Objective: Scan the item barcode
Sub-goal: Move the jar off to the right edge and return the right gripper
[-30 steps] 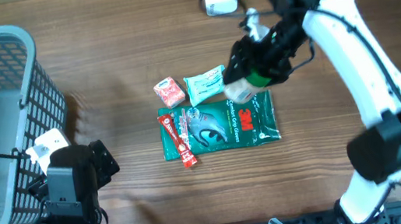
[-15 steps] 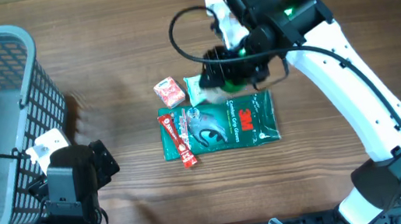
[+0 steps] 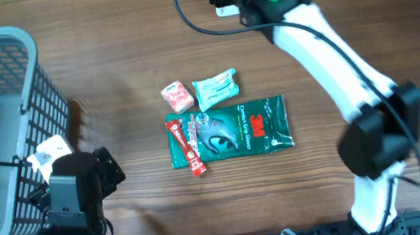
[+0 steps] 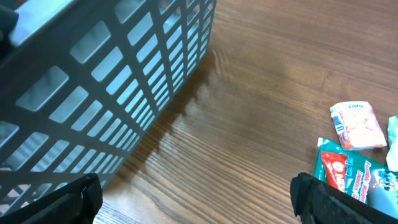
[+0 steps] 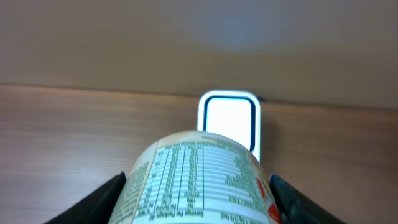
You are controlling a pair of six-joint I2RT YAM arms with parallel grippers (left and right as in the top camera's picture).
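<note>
Green 3M glove pack lies flat on wooden table. Red stick sachet lies along its left edge, touching. Small red-and-white packet sits just off its upper-left corner. Teal-and-white pouch lies just above its top edge, beside that packet. Grey mesh basket stands well to its left, upright

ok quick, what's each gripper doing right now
Left gripper: open, holding nothing.
Right gripper: shut on the bottle, its nutrition label up, in front of the scanner.
</note>
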